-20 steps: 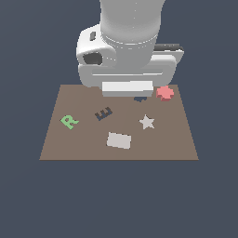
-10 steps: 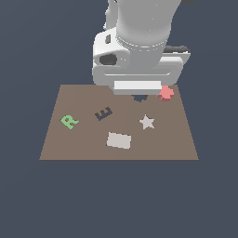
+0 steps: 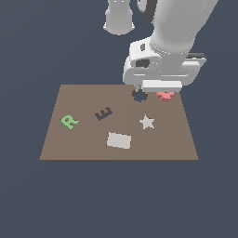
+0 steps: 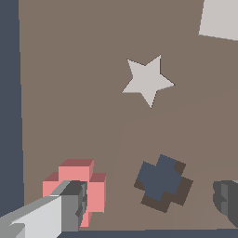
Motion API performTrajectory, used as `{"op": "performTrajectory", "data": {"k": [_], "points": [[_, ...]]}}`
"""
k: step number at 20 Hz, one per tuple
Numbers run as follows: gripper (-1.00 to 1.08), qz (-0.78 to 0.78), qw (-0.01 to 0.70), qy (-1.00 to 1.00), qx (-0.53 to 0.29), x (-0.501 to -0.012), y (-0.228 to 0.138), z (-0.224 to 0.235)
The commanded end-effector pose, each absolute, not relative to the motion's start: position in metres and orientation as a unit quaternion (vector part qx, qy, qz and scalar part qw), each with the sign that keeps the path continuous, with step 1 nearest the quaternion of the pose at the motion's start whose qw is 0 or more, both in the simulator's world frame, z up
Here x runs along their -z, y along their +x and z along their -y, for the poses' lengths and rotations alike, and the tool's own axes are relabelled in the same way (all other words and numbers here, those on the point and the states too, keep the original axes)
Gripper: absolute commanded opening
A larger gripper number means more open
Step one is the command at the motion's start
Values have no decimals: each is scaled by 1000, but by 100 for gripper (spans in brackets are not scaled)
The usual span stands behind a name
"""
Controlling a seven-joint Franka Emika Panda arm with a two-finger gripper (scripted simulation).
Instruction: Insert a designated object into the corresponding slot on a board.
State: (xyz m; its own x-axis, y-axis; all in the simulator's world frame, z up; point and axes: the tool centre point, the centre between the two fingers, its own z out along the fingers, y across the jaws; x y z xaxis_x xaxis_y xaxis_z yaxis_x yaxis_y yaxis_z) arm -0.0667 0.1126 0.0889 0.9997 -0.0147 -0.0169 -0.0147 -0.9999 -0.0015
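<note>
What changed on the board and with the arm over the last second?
The arm slid toward the exterior view's right, so the gripper now hangs over the red piece; the navy slot, half hidden before, shows fully. In the wrist view the fingers are spread, one overlapping the red piece; nothing is gripped. The red piece, green R, dark E, grey star and pale rectangle stayed put on the board.
</note>
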Motion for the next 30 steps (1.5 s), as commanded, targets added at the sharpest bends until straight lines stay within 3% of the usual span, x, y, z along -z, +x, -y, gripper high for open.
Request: {"op": "performTrajectory", "data": {"k": [1,11,27,28,30], "points": [[100,-10,1,-1000,-6,-78,-77,-132],[100,-16,0,-1000,0,-52,-97,-175],[100,-16,0,-1000,0,-30,-97,-178],[-100,-16,0,-1000,0,-30,-97,-178],[-100,-16,0,-1000,0,-30,-97,-178]]}}
